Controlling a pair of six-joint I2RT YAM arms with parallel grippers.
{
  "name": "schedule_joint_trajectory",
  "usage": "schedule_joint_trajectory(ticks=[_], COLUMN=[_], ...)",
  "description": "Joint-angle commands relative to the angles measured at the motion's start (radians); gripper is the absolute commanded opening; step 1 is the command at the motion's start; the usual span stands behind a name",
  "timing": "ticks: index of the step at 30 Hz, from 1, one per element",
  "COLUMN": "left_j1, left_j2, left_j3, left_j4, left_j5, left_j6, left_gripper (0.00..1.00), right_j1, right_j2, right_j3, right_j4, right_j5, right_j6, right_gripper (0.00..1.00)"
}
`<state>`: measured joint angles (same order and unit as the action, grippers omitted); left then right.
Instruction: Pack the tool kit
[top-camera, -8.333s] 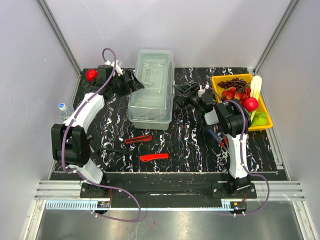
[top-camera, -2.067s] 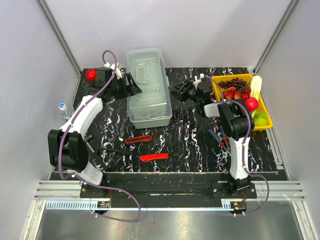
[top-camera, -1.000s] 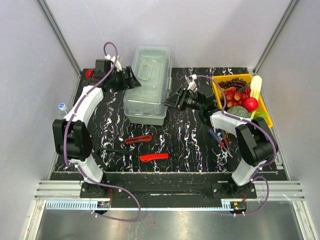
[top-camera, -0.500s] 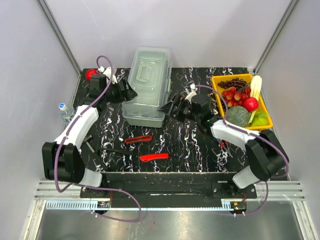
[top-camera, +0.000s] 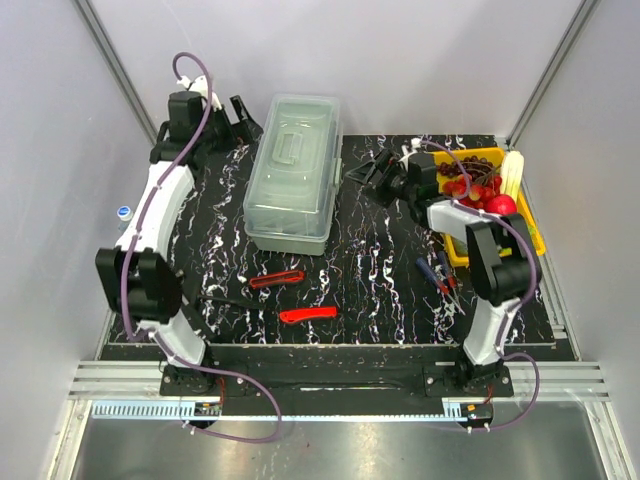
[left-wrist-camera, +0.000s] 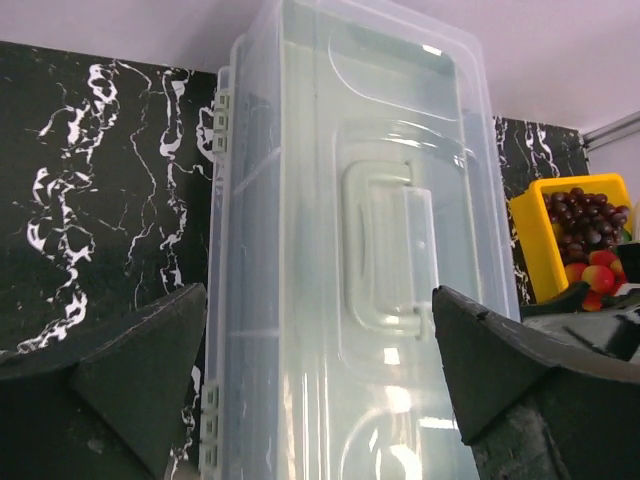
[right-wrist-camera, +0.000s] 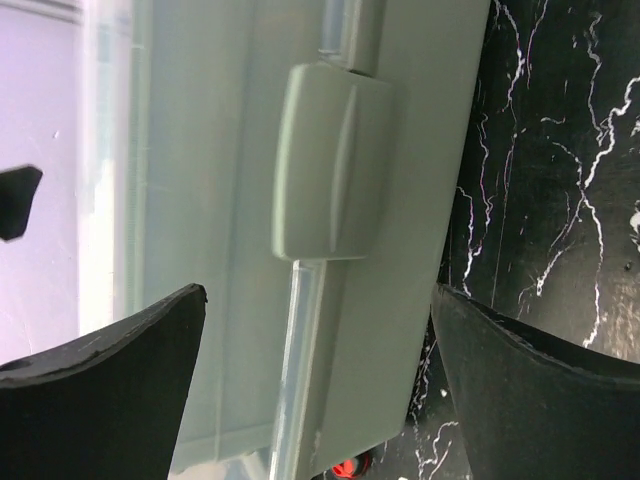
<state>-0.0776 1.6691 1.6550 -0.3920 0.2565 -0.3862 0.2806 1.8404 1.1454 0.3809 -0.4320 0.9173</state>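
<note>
Left gripper (top-camera: 236, 108) and right gripper (top-camera: 375, 170) have backed off the toolbox (top-camera: 292, 170), both spread empty — it's unopened; latch (right-wrist-camera: 325, 160) wants flipping next.

toolbox (top-camera: 292, 170) at rear centre of table (top-camera: 380, 270), fruit tray (top-camera: 458, 153) to its right, two hand tools (top-camera: 277, 279) before it

The toolbox (top-camera: 293, 170) is smooth, glossy, translucent plastic. The tabletop (top-camera: 380, 270) shows black, white-veined marble patterning; the yellow tray (top-camera: 452, 248) at two o'clock is shiny plastic.

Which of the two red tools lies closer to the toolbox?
The left red tool, right by the toolbox; the right red tool lies farther off.
</note>
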Motion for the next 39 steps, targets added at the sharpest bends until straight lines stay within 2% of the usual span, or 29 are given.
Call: schedule_joint_trajectory(ticks=[1, 10, 17, 23, 33, 35, 39], left_j1=[-0.001, 0.001, 0.001, 0.006, 0.004, 0.004, 0.006], left_j2=[0.158, 0.261, 0.299, 0.348, 0.365, 0.365, 0.362], left_j3=[0.129, 0.163, 0.152, 0.195, 0.181, 0.178, 0.169], left_j4=[-0.027, 0.005, 0.044, 0.015, 0.016, 0.016, 0.015], left_j5=[0.032, 0.115, 0.144, 0.21, 0.337, 0.346, 0.349], left_j6=[0.0, 0.04, 0.027, 0.029, 0.046, 0.047, 0.05], left_gripper=[0.99, 0.99, 0.99, 0.99, 0.99, 0.99, 0.99], right_j1=[0.003, -0.001, -0.003, -0.001, 0.017, 0.028, 0.038], right_j2=[0.123, 0.341, 0.47, 0.595, 0.611, 0.603, 0.614], right_j3=[0.068, 0.099, 0.175, 0.238, 0.272, 0.28, 0.309], right_j4=[0.214, 0.703, 0.82, 1.005, 1.181, 1.168, 1.156], right_j5=[-0.152, -0.247, -0.244, -0.238, -0.286, -0.295, -0.315], right_j6=[0.029, 0.238, 0.356, 0.508, 0.551, 0.546, 0.558], right_gripper=[0.99, 0.99, 1.0, 0.98, 0.91, 0.88, 0.73])
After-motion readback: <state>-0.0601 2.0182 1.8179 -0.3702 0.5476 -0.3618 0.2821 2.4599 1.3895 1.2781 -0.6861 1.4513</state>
